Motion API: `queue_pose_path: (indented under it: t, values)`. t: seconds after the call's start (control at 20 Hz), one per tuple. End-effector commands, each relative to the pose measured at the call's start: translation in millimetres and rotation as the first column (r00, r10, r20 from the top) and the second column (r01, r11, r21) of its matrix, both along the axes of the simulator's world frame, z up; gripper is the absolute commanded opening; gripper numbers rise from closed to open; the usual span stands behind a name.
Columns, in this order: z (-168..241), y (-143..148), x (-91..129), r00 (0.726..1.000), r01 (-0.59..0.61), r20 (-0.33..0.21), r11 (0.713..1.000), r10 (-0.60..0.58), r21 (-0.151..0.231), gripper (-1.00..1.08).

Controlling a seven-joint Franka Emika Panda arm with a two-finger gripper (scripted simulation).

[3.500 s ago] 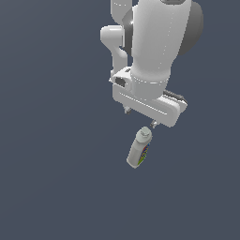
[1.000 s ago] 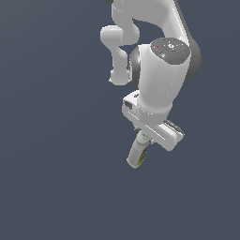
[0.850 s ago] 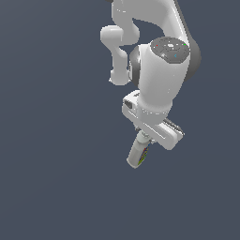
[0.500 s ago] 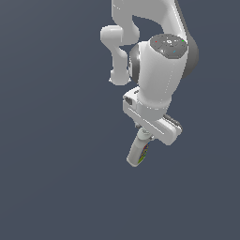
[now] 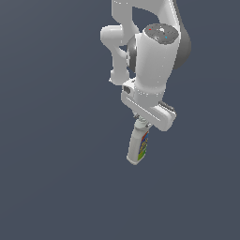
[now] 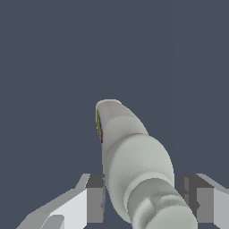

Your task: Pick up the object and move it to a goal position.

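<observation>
The object [image 5: 138, 146], a small white-grey bottle with a multicoloured label, hangs tilted just below the white hand in the exterior view, its capped neck up against the hand. The gripper [image 5: 141, 126] sits over the neck end, with its fingertips mostly hidden by the hand. In the wrist view the object [image 6: 134, 156] runs away from the camera between the two fingers [image 6: 95, 199]. The gripper [image 6: 145, 201] is shut on its upper body. A strip of the label shows on one side.
Only a plain dark grey-blue surface surrounds the arm and bottle in both views. No goal marker or other object shows.
Since 3.5 s ago the hand has turned and come down over the bottle's neck. In the last half second the hand has shifted slightly upward, and the bottle has risen a little with it.
</observation>
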State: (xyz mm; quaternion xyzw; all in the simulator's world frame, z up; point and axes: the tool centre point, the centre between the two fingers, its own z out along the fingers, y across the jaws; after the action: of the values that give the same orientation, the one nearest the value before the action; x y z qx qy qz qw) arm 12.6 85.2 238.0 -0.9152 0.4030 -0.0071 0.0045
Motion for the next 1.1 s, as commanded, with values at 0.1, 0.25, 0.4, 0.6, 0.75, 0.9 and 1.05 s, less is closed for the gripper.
queue_pose_path:
  t: [0.1,0.25,0.4,0.6,0.75,0.9,1.05]
  values:
    - [-8,-2,-31,1.0,0.0,-0.016,1.0,0.0,-0.003,-1.0]
    - [-8,-3,-51,1.0,0.0,-0.016,1.0,0.0,-0.003,-1.0]
    - [-8,-4,-71,1.0,0.0,-0.016,1.0,0.0,-0.003,-1.0]
    - [-8,-5,-93,1.0,0.0,-0.016,1.0,0.0,-0.003,-1.0]
    - [-8,-6,-106,1.0,0.0,-0.016,1.0,0.0,-0.003,-1.0]
    - [-8,-7,-117,1.0,0.0,-0.016,1.0,0.0,-0.003,-1.0]
    - [-8,-7,-124,1.0,0.0,-0.017,1.0,0.0,-0.003,-1.0]
